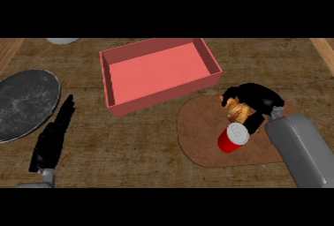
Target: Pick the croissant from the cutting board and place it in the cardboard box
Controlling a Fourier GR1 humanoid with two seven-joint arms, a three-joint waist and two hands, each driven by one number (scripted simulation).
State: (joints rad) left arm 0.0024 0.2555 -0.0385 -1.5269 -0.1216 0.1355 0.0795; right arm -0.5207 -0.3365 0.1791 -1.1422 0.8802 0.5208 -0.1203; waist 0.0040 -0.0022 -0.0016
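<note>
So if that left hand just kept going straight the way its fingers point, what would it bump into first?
Probably the pink box. The left hand lies open, its straight fingers aimed up the picture and slightly right, toward the box's far-left corner. The dark round plate sits just left of that line, so it would likely be passed. Height is hard to judge.

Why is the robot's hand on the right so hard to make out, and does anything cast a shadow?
Head view: the right hand is black and curled over the croissant, so its shape merges into one dark mass; lighting looks flat, with only faint darkening beside the box; no glare on the red can or cutting board.
</note>
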